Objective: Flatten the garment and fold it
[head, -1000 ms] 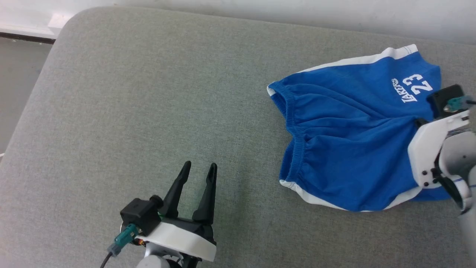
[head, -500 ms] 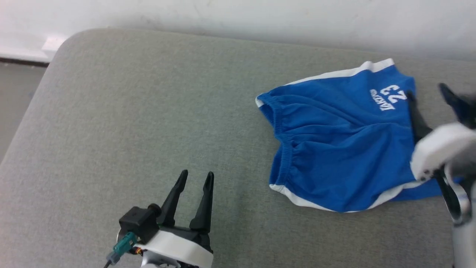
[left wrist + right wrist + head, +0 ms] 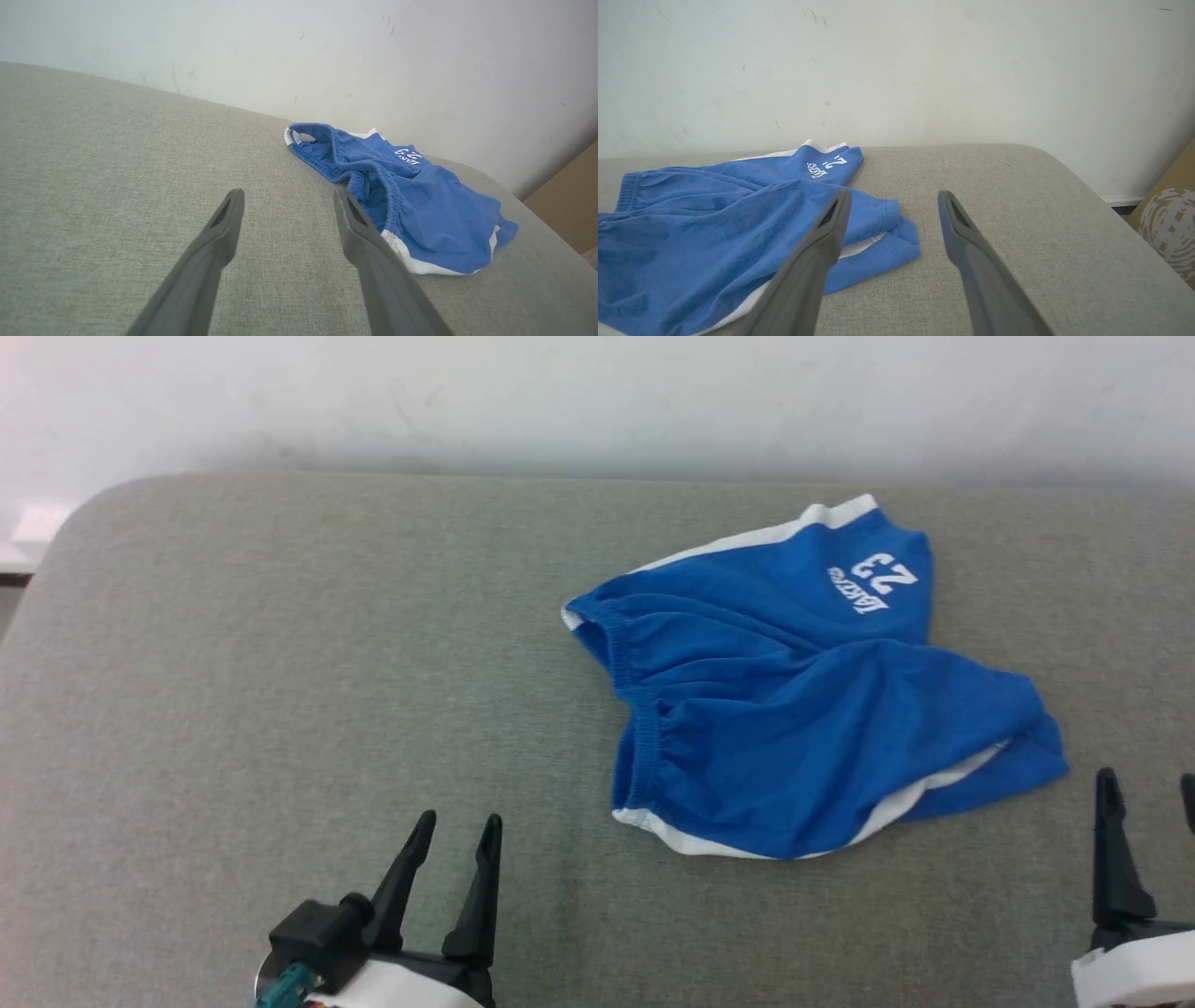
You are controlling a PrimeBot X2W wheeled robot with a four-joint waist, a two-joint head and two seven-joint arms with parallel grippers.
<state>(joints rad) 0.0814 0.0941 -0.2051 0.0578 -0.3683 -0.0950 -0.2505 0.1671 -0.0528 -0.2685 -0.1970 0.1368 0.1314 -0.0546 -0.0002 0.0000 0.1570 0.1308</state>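
The right gripper [image 3: 1147, 782] is cut by the head view's edge, but its wrist view shows its jaws spread and empty, as are those of the left gripper [image 3: 460, 821]. The garment [image 3: 803, 709] lies rumpled on the grey cushion [image 3: 280, 709], toward its far right, legs overlapping, touching neither gripper

The head view's right edge cuts off one finger of the right gripper [image 3: 1148, 782], the right wrist view's left edge cuts the bright blue soft shorts [image 3: 691, 242], and in the left wrist view their white print [image 3: 407, 157] is too small to read.
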